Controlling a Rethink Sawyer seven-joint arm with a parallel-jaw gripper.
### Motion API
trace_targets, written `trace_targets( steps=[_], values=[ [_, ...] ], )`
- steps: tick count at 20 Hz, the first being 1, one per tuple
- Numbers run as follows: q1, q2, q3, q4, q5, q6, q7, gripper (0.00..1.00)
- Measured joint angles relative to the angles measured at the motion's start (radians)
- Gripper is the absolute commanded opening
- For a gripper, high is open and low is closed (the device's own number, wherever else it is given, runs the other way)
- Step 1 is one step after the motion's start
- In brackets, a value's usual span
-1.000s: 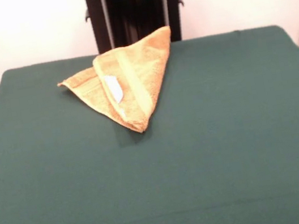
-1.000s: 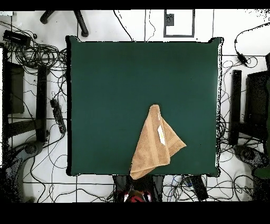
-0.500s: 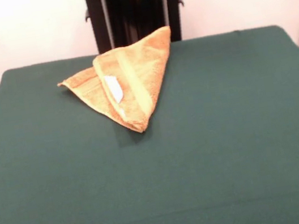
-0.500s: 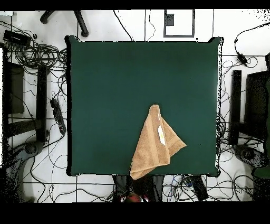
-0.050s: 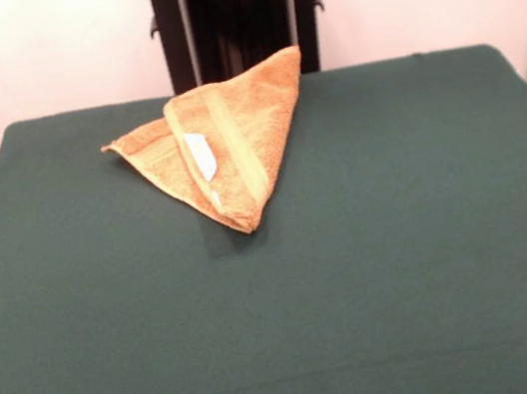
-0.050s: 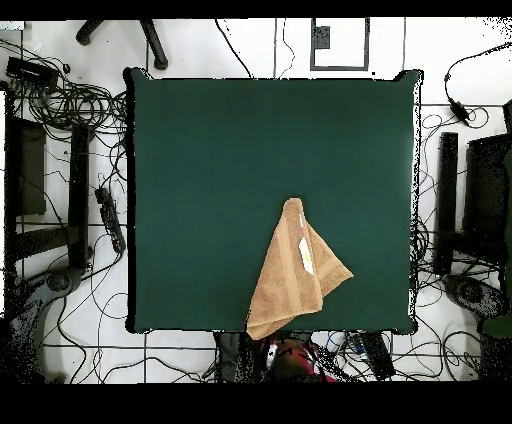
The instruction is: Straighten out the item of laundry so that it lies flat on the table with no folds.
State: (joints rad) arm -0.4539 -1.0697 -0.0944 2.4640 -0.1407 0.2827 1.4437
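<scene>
The golden-orange terry towel (image 5: pixel 221 153) (image 6: pixel 292 275) lies folded into a rough triangle on the dark green cloth-covered table (image 5: pixel 406 264) (image 6: pixel 220 170), by its far edge, left of centre, white label (image 5: pixel 200 155) showing. No gripper shows, so its state is unknown.

The robot's pedestal (image 5: pixel 235 15) is a black upright column with dark vertical panels and a pale strip down each side. From overhead, the robot's arm (image 6: pixel 290 352) shows red and black.
</scene>
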Motion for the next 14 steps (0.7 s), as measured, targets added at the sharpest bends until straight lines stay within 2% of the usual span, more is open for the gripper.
trace_targets(
  steps=[5,14],
  values=[
    [-0.058,0.024,0.069,-0.025,-0.072,-0.031,0.0,1.0],
    [-0.147,0.028,0.226,-0.106,-0.159,0.024,0.0,1.0]
  ],
)
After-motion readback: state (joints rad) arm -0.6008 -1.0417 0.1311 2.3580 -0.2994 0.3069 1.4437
